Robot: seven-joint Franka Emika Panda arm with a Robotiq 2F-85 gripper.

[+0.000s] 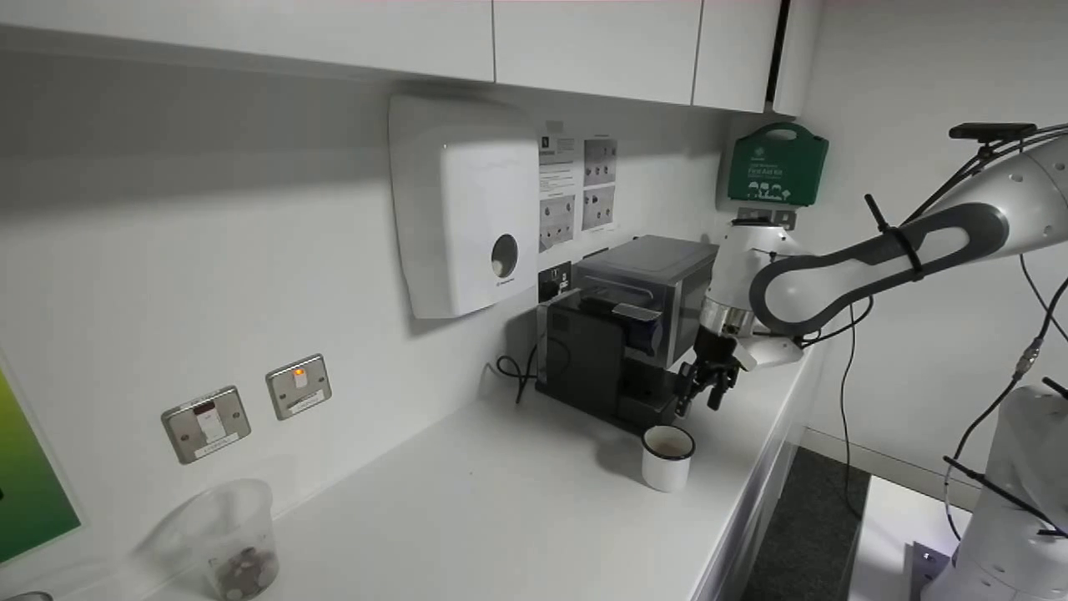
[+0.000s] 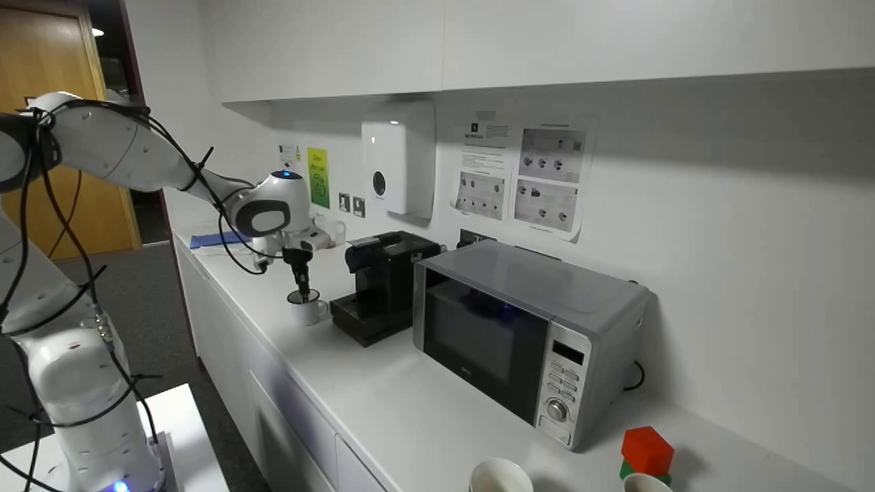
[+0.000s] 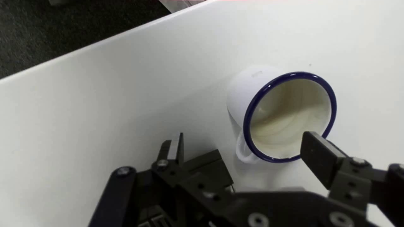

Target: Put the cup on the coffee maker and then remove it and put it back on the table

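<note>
The cup (image 1: 667, 464), white with a dark blue rim, stands upright on the surface (image 1: 467, 534), just beside the coffee maker (image 2: 386, 287), its handle turned toward that black machine. Brownish stains mark the cup's pale inside. The tool (image 3: 244, 143) is near the cup's rim, its fingers spread wide; in the wrist view one overlaps the rim, and whether it touches I cannot tell. The coffee maker stands between the cup and a microwave (image 2: 478, 335). On the wall (image 1: 317, 234) hangs a white dispenser (image 1: 467, 209). A clear container (image 1: 238, 534) with dark bits at its bottom stands near the wall. Past the microwave, a red block (image 2: 646, 449) sits atop a green block (image 2: 627, 470).
</note>
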